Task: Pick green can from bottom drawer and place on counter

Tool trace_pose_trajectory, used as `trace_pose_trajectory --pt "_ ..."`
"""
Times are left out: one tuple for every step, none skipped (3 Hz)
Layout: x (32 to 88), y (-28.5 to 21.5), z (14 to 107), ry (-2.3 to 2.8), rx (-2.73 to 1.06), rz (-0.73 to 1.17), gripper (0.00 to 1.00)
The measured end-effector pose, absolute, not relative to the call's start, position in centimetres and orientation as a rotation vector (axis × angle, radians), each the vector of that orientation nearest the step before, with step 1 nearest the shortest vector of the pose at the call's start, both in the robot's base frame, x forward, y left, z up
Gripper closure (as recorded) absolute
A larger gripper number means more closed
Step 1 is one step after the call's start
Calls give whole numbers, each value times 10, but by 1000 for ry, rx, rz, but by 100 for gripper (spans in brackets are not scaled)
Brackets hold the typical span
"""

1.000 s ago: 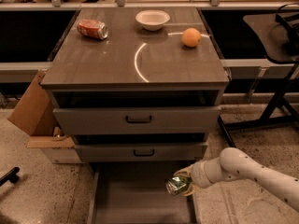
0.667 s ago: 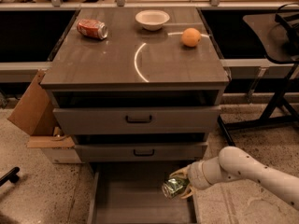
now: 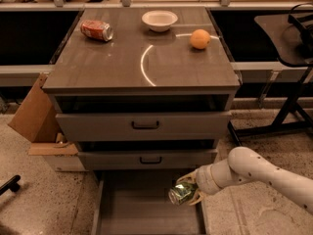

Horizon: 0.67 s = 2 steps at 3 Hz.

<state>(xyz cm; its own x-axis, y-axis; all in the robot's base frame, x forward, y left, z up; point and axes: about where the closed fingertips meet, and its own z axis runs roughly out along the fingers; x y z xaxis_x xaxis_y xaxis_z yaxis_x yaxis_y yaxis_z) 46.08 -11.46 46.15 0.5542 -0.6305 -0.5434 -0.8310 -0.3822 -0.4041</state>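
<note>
The green can (image 3: 180, 193) hangs tilted over the right side of the open bottom drawer (image 3: 142, 207), silver end toward the camera. My gripper (image 3: 188, 191) is shut on it, reaching in from the right on a white arm (image 3: 254, 173). The can is above the drawer's flat floor, just below the front of the middle drawer. The counter (image 3: 122, 62) lies higher up, with a curved white reflection across it.
On the counter lie a red-orange can (image 3: 97, 30) at the back left, a white bowl (image 3: 159, 19) at the back, and an orange (image 3: 200, 38) at the right. A cardboard box (image 3: 34, 119) leans left of the cabinet. A black stand (image 3: 288, 82) is at the right.
The gripper with the can has shifted slightly left and up over the drawer's right side. Nothing on the counter has moved.
</note>
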Motion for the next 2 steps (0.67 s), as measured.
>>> trace_pose_trajectory --pt "460 -111 507 1185 -2122 429 100" --pt "458 -108 557 1217 -2108 408 100"
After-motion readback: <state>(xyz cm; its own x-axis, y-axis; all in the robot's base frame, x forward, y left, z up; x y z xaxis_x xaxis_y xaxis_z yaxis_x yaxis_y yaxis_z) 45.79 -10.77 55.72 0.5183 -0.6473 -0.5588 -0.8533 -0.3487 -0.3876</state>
